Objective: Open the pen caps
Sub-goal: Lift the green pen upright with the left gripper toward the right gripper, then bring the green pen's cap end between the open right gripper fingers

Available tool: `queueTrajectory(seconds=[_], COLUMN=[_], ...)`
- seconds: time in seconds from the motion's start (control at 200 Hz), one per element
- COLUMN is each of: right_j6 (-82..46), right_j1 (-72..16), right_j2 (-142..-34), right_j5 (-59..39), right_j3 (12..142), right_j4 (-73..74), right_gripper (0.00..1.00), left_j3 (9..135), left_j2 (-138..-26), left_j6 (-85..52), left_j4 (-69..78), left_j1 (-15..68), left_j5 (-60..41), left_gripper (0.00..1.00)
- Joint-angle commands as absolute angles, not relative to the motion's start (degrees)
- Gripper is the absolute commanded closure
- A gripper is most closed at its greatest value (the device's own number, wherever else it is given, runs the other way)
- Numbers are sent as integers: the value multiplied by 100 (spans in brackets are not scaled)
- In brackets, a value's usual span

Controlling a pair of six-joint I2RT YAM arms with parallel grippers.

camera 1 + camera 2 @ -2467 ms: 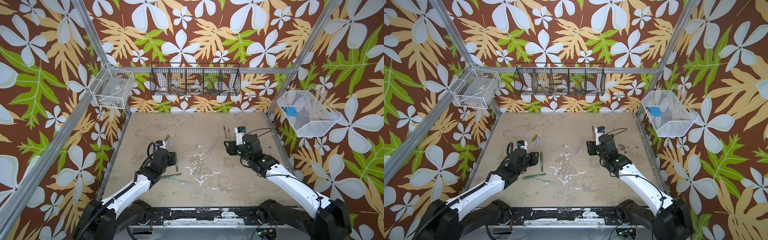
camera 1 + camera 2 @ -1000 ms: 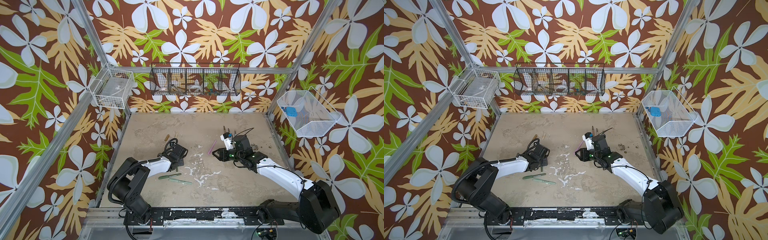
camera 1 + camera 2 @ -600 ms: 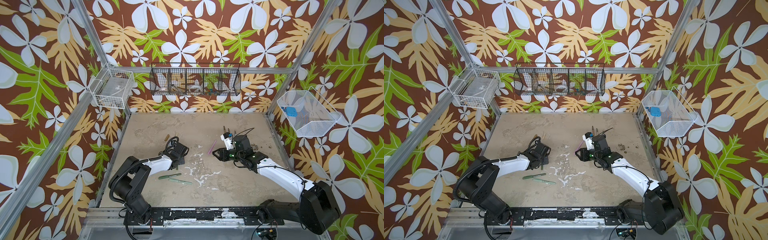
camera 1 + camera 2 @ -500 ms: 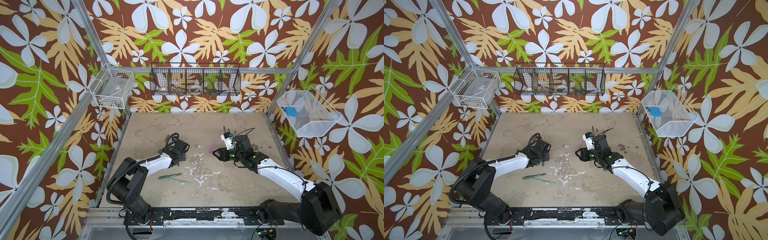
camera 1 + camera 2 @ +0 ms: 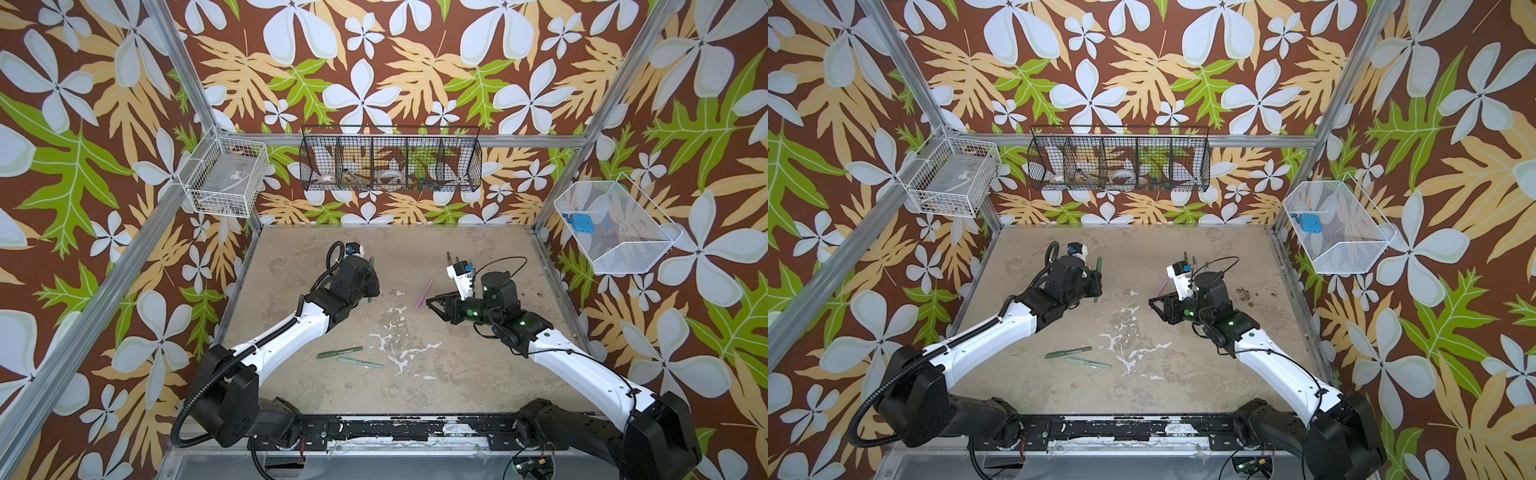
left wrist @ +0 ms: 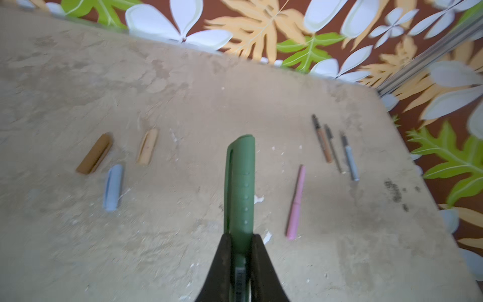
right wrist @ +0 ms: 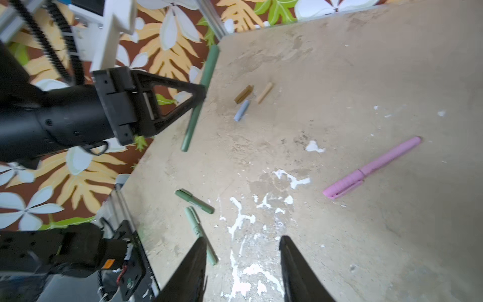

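My left gripper (image 5: 369,279) is shut on a dark green pen (image 6: 239,183) with its cap on, held off the table; the pen (image 7: 201,96) sticks out on both sides of the fingers. My right gripper (image 7: 241,251) stands open and empty, near the capped pink pen (image 5: 424,294). Brown (image 6: 94,154), beige (image 6: 148,146) and light blue (image 6: 113,187) pen caps lie loose together; the left arm hides them in both top views. Two more capped green pens (image 5: 340,353) (image 5: 360,363) lie near the front. Uncapped pen bodies (image 6: 333,149) lie at the far right.
A black wire basket (image 5: 390,164) hangs on the back wall, a white one (image 5: 224,178) at the left corner and a mesh bin (image 5: 615,232) on the right wall. The beige table (image 5: 415,395) has white scuffs mid-way.
My left gripper took the dark green pen off the table, lifted it and carried it toward the back and right. The right arm swung left earlier and is moving again now.
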State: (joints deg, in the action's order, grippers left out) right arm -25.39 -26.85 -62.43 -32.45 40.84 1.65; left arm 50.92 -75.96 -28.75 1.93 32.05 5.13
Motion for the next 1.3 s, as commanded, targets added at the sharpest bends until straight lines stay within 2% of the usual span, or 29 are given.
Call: queueTrajectory(seconds=[0.0,0.295,0.515,0.646,0.961,1.291], right_j6=[-2857,-3098,-2826,-2700,-2568,-2680], right_j1=[-2716,-2799,-3026,-3318,-3821,-4058], right_j2=[-6043,-6196,-6204,-6258,-6671,-7043], right_j5=[-4464,-4540,-4655,-4598,-4164,-4214], right_j3=[3898,3479,3221,3223,3297,3318], right_j4=[1492,2611,2988,3142,3393,3888], right_gripper=[54,54,54,53,51,56], left_j3=[4442,3056,2641,2498,2079,2123], left_j2=[-6546,-5832,-6065,-6220,-6345,-6525], left_j6=[-3180,-3300,-3319,-3374,-3359,-3272], left_j4=[2167,4182,5154,5459,6257,6413], left_j1=[3187,3190,3190,3216,3555,3935], left_j5=[-720,-1045,-1675,-2046,-2143,-2065], left_gripper=[90,91,93,94,96,96])
